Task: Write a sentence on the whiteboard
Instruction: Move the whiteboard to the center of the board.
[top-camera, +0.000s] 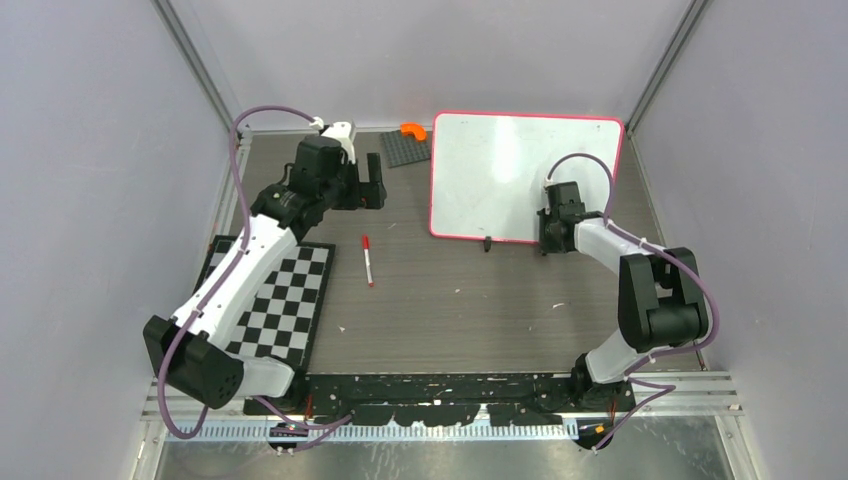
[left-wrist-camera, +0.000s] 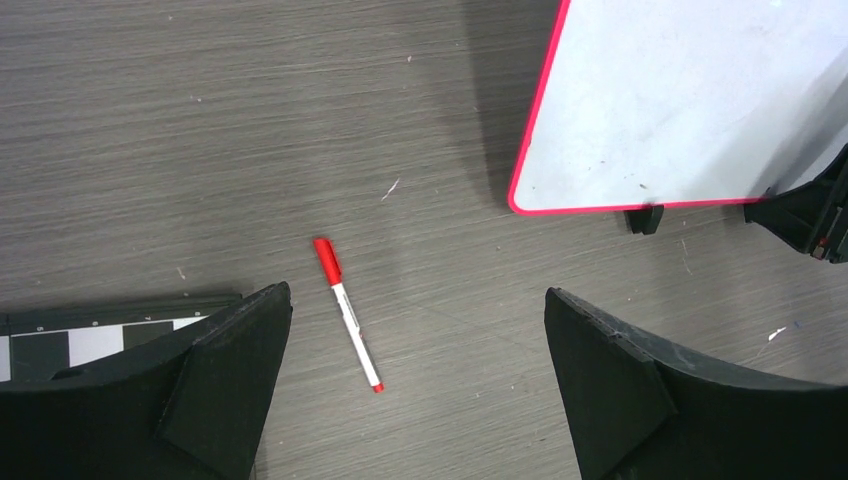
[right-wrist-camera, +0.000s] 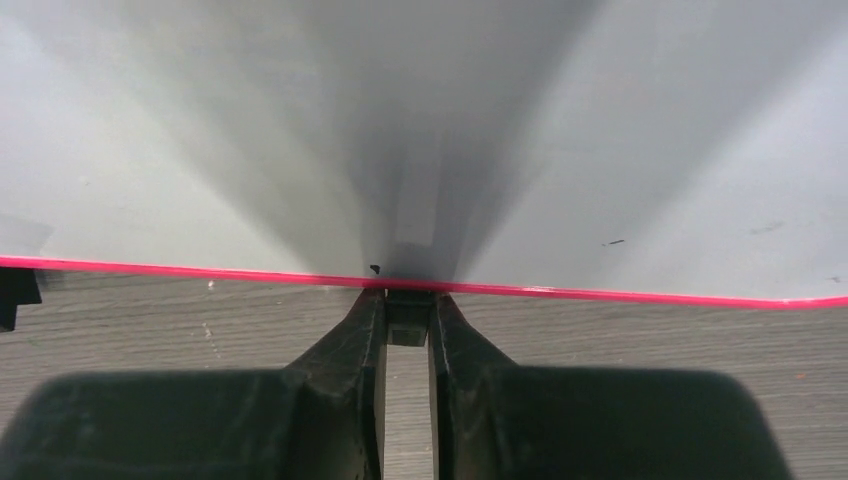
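1. A grey wood-grain table (top-camera: 470, 310) inside plain grey walls, the two arms bolted along its near edge.
2. The whiteboard (top-camera: 500, 170), rimmed in pink-red, sits at the far right of the table. Its face is bare and no sentence shows on it, so the writing appears not yet begun.
3. A checkerboard mat (top-camera: 285, 300) lies well left of the whiteboard, under the left arm.
4. The right gripper (right-wrist-camera: 406, 310) meets the whiteboard's near edge, jaws pinched almost together on a small dark tab at the rim, seemingly to steady the board for writing.
5. The left gripper (left-wrist-camera: 418, 295) hangs left of the whiteboard, jaws spread wide and empty, tilted well forward, likely lining up for the pen.
6. A grey studded plate (top-camera: 405, 148) with an orange piece (top-camera: 412, 130) lies just beside the whiteboard's far left corner.
7. The red-capped pen (left-wrist-camera: 347, 312) lies flat on the table left of the whiteboard's near corner, untouched.
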